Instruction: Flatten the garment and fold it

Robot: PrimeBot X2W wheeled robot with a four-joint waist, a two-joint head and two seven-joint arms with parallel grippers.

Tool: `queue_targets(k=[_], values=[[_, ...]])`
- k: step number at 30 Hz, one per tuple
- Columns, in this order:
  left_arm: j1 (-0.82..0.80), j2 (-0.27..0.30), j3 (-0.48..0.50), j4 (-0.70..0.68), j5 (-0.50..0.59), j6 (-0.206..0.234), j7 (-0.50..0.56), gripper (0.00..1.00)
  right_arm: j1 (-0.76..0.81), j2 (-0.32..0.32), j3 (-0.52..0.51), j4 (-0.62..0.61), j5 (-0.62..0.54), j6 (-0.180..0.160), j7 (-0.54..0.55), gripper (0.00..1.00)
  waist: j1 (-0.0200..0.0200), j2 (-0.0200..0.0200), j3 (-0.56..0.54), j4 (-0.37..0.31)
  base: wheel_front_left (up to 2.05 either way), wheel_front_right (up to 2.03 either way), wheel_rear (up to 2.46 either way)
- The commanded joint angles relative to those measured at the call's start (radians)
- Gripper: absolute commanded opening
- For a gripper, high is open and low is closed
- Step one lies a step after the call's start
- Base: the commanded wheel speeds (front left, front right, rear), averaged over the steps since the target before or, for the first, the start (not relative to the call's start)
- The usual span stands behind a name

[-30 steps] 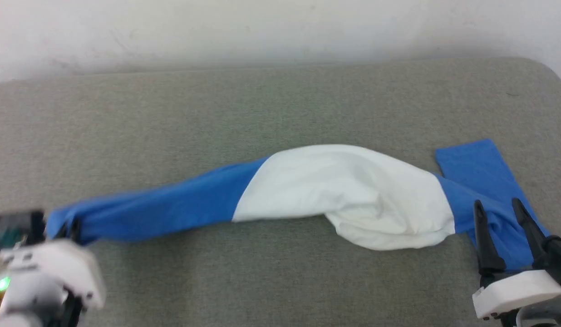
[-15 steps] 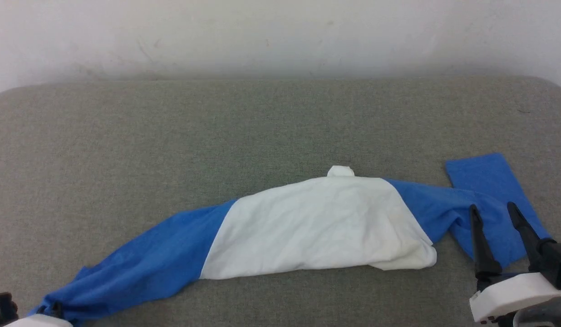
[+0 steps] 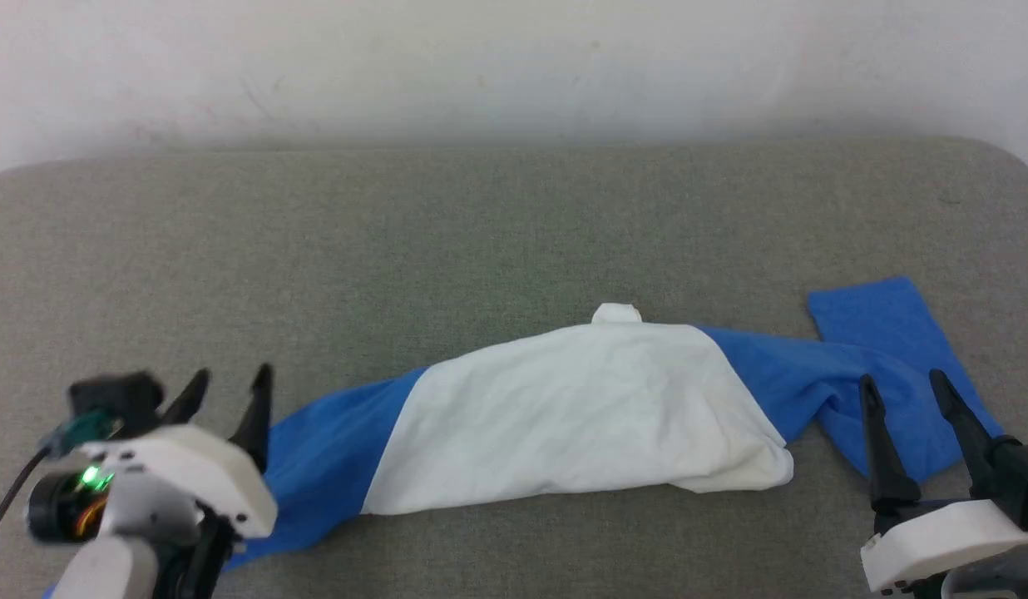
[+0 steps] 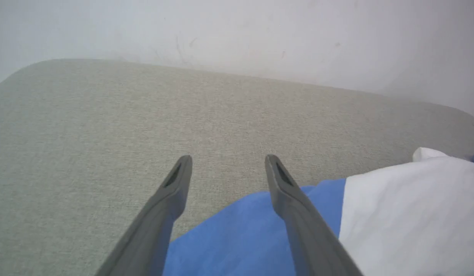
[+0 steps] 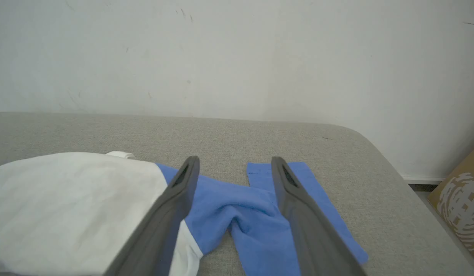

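Observation:
The garment (image 3: pixel 580 416) lies stretched sideways across the grey cushion, its white body (image 4: pixel 413 214) in the middle and a blue sleeve at each end. My left gripper (image 3: pixel 227 381) stands open above the left sleeve (image 3: pixel 323 457), nothing between its fingers; in the left wrist view that blue sleeve (image 4: pixel 237 237) lies under the open left gripper (image 4: pixel 227 159). My right gripper (image 3: pixel 901 383) is open over the bent right sleeve (image 3: pixel 888 349). The right wrist view has the right gripper (image 5: pixel 235 161) open above the creased blue sleeve (image 5: pixel 256 214), beside the white body (image 5: pixel 68 207).
The grey cushion (image 3: pixel 481 233) runs back to a white wall (image 3: pixel 514 66). Its rounded right edge (image 5: pixel 379 153) drops off toward a brown cardboard box (image 5: pixel 459 199) on the floor. Bare cushion lies behind the garment.
My left gripper has let go of the left sleeve's end and opened, and now stands above the sleeve. The lifted garment has settled flat on the cushion. The right gripper stays put.

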Motion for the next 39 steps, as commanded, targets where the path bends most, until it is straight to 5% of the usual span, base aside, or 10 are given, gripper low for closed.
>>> queue_targets(k=[1, 11, 21, 23, 24, 25, 28, 39], values=[[-0.052, 0.009, -0.027, 0.026, -0.005, -0.029, 0.032, 1.00, -0.011, 0.002, 0.003, -0.007, -0.005, -0.001, 0.002, 1.00, 0.0000, 0.0000, 0.022, -0.011, 0.00, 0.00, 0.00], [-0.338, -0.003, -0.206, 0.337, -0.063, -0.212, 0.303, 1.00, -0.050, 0.002, 0.025, 0.024, 0.006, -0.001, -0.016, 1.00, 0.0000, 0.0000, 0.080, -0.064, 0.00, 0.00, 0.00], [-0.414, 0.001, -0.351, 0.498, -0.114, -0.288, 0.552, 0.98, -0.063, 0.002, 0.029, 0.056, 0.011, -0.001, -0.030, 1.00, 0.0000, 0.0000, 0.081, -0.093, 0.00, 0.00, 0.00], [-0.411, 0.004, -0.369, 0.496, -0.137, -0.292, 0.587, 0.49, -0.063, 0.002, 0.028, 0.061, 0.013, -0.001, -0.031, 1.00, 0.0000, 0.0000, 0.078, -0.093, 0.00, 0.00, 0.00], [-0.410, 0.009, -0.378, 0.495, -0.140, -0.294, 0.598, 0.33, -0.063, 0.002, 0.027, 0.063, 0.014, -0.001, -0.032, 1.00, 0.0000, 0.0000, 0.076, -0.093, 0.00, 0.00, 0.00], [-0.409, 0.015, -0.387, 0.494, -0.140, -0.295, 0.605, 0.00, -0.063, 0.002, 0.026, 0.065, 0.015, -0.001, -0.032, 1.00, 0.0000, 0.0000, 0.074, -0.093, 0.00, 0.00, 0.00], [-0.409, 0.025, -0.398, 0.492, -0.139, -0.296, 0.588, 0.00, -0.067, 0.002, 0.029, 0.071, 0.019, -0.001, -0.034, 1.00, 0.0000, 0.0000, 0.068, -0.092, 0.00, 0.00, 0.00], [-0.508, 0.012, -0.327, 0.418, -0.004, -0.202, 0.206, 0.00, -0.053, 0.002, 0.015, 0.086, 0.023, -0.001, -0.033, 1.00, 0.0000, 0.0000, 0.022, -0.080, 0.00, 0.00, 0.00]])
